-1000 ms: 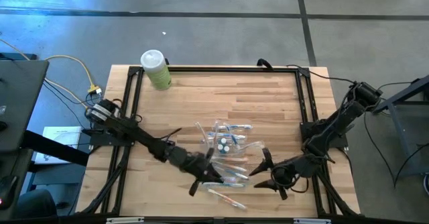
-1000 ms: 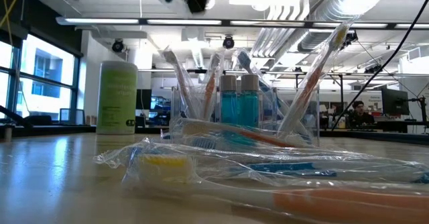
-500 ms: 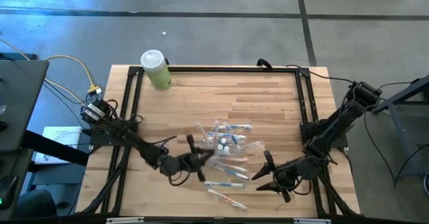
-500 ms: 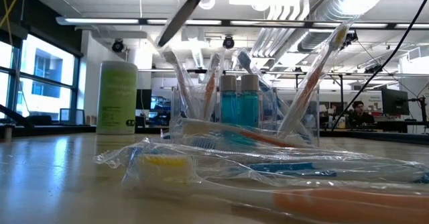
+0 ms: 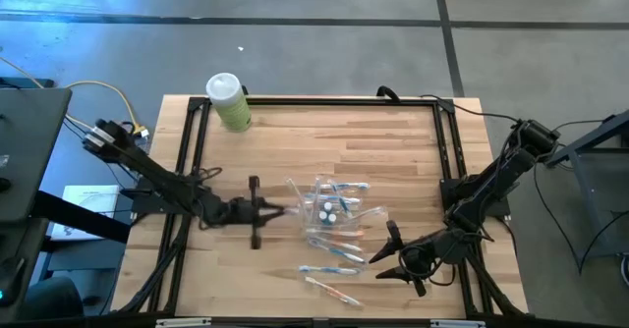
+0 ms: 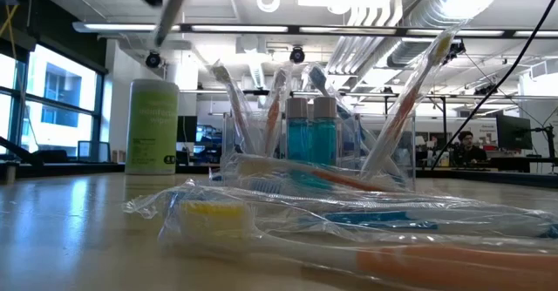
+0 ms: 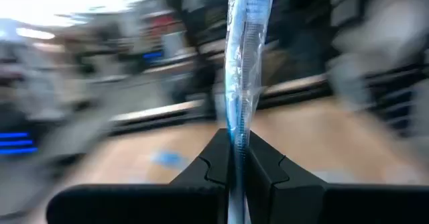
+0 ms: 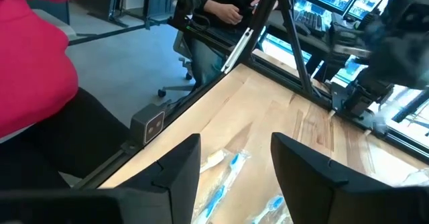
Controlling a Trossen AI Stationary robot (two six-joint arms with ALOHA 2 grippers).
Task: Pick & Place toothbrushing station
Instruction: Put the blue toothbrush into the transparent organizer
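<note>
On the wooden surface, the toothbrushing station sits a little right of centre: a clear plastic holder with wrapped brushes leaning in it and white-capped tubes standing inside, plus several loose wrapped toothbrushes lying just in front of it. A pale green bottle stands well apart at the far left corner.

The left arm reaches in high from the left, and its left gripper is clamped tight on one wrapped toothbrush, which in the left wrist view sticks straight out beyond the closed fingers. The grip looks to be on the slippery wrapper near one end, so I'd worry the brush could slide or swivel as it is carried toward the holder. With the holder already crowded and light, a long brush coming in at a slant could catch the leaning ones or nudge the whole holder over.

The right gripper hovers near the front right, fingers parted and empty, close to the loose brushes; a careless sweep there could scatter them off the front edge.
</note>
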